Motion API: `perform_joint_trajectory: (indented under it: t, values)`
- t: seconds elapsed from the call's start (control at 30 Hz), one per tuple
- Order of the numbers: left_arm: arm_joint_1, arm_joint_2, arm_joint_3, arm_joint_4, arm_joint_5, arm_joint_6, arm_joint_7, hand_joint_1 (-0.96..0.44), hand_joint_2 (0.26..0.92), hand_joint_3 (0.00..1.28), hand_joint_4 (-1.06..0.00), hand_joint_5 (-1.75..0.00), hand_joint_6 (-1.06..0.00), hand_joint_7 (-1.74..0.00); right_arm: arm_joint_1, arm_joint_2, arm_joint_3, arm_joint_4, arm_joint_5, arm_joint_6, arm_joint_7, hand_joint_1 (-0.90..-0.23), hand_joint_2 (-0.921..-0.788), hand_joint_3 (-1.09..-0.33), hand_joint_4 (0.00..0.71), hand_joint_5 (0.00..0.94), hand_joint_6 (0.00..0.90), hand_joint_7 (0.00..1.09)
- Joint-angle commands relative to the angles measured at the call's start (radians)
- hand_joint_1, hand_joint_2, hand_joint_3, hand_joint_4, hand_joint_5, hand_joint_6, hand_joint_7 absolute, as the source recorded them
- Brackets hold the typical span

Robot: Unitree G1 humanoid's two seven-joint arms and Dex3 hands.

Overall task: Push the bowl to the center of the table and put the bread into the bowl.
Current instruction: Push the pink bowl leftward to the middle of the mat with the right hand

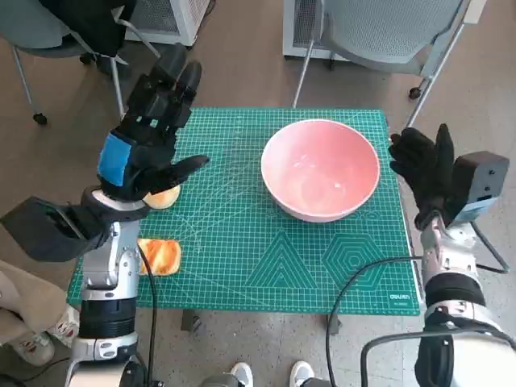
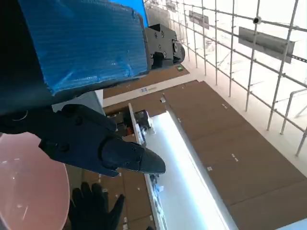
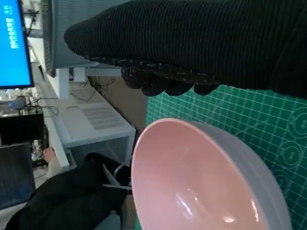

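The pink bowl [image 1: 320, 169] stands empty on the green mat [image 1: 242, 258], right of its middle. My right hand [image 1: 423, 165], fingers apart and upright, holds nothing and sits just beside the bowl's right rim; whether it touches is unclear. My left hand [image 1: 153, 133] hovers above the mat's left part with fingers spread, empty. A round bun [image 1: 165, 197] lies partly hidden under it, and a toasted bread piece [image 1: 160, 256] lies nearer the front left edge. The right wrist view shows the bowl [image 3: 192, 182] close under the glove [image 3: 201, 43]. The bowl's rim [image 2: 29, 187] also shows in the left wrist view.
Chairs [image 1: 379, 32] and a white cabinet [image 1: 173, 16] stand behind the table. A person's shoes [image 1: 242, 375] show at the front edge, and another shoe [image 1: 28, 343] at lower left. A person's dark sleeve [image 3: 62, 191] lies beyond the bowl in the right wrist view.
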Motion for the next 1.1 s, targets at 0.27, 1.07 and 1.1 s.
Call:
perform_joint_trajectory:
  t: [0.27, 1.07, 1.1]
  values:
    - [0.005, 0.015, 0.012, -0.022, -0.009, 0.014, 0.000, -0.55, 0.921, 0.09, -0.03, 0.00, -0.12, -0.18, 0.022, 0.060, 0.013, 0.009, -0.018, 0.012, -0.004, -0.690, -0.921, -0.824, -0.001, -0.001, 0.029, 0.08]
    - [0.008, 0.016, 0.014, -0.032, -0.008, 0.029, -0.004, -0.55, 0.921, 0.09, -0.03, 0.00, -0.11, -0.20, 0.012, 0.130, 0.074, 0.002, -0.063, -0.038, 0.031, -0.683, -0.921, -0.850, 0.023, 0.010, 0.065, 0.09]
    - [0.008, 0.015, 0.014, -0.032, -0.008, 0.030, -0.004, -0.55, 0.921, 0.09, -0.03, 0.00, -0.11, -0.20, 0.012, 0.132, 0.076, 0.001, -0.064, -0.039, 0.030, -0.679, -0.921, -0.852, 0.026, 0.010, 0.067, 0.09]
